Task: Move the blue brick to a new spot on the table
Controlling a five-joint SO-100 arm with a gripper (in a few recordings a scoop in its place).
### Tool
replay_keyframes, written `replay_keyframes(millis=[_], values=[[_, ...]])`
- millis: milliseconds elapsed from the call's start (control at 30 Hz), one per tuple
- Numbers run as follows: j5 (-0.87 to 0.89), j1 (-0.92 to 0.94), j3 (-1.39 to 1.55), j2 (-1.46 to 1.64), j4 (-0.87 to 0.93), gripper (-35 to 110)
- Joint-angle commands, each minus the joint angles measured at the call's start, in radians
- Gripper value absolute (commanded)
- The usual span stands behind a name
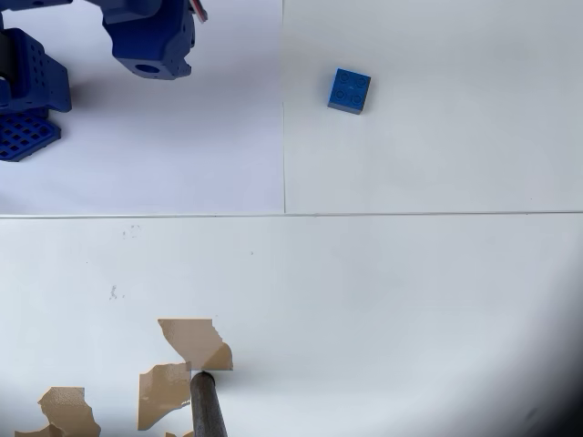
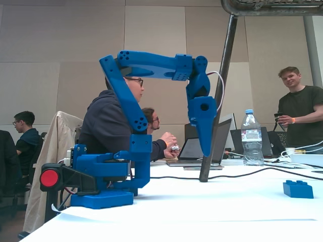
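The small blue brick (image 1: pixel 350 91) lies studs up on the white table (image 1: pixel 410 291), right of the vertical seam; in the fixed view the brick (image 2: pixel 298 189) sits low at the far right. My blue gripper (image 2: pixel 206 150) hangs pointing straight down a little above the table, its fingers together with nothing between them. From above, the gripper (image 1: pixel 150 50) is at the top left over the paper sheet (image 1: pixel 182 146), well to the left of the brick and apart from it.
A dark slanted pole (image 2: pixel 217 101) stands on the table near torn brown patches (image 1: pixel 196 341). The arm's base (image 2: pixel 101 176) sits at the left. A water bottle (image 2: pixel 251 137), laptops, a cable and several people are behind the table.
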Motion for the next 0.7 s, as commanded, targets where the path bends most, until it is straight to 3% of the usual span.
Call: replay_keyframes(millis=[0, 267, 667], values=[[-0.061, 0.044, 0.318, 0.555, -0.035, 0], [-0.233, 0.176, 0.726, 0.983, -0.069, 0], [-0.245, 0.184, 0.896, 1.065, -0.146, 0]])
